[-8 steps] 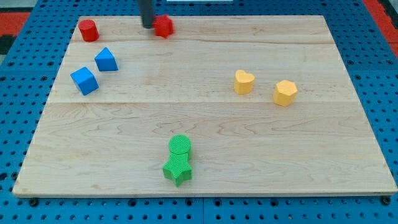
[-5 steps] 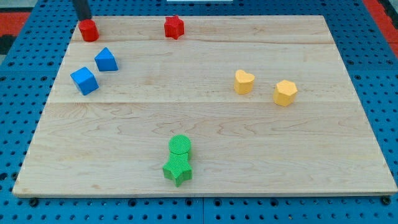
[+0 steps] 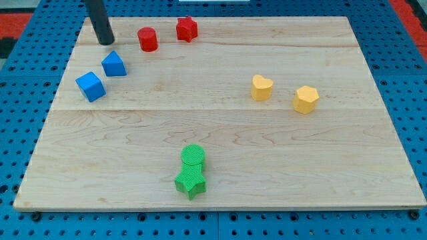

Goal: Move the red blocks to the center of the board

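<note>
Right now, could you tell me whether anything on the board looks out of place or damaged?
Nothing looks damaged or spilled. Judged against the task, the red cylinder and red star sit near the board's top edge, not its center. My tip is left of the cylinder, apart from it.
</note>
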Tool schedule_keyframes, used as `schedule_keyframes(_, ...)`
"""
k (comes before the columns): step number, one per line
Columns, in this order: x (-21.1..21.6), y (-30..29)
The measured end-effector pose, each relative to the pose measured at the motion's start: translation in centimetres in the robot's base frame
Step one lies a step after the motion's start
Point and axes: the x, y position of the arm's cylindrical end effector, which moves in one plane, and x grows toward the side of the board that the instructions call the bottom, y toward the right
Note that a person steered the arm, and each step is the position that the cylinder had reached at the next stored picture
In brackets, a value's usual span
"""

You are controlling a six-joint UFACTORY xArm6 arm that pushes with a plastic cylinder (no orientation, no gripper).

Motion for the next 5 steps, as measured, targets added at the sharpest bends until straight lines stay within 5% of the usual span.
schedule_keyframes(2, -0.3, 14.2)
schedule_keyframes(3, 5.9, 15.3)
schedule_keyframes(4, 13.2, 8.4)
schedule_keyframes(5, 14.2, -0.7)
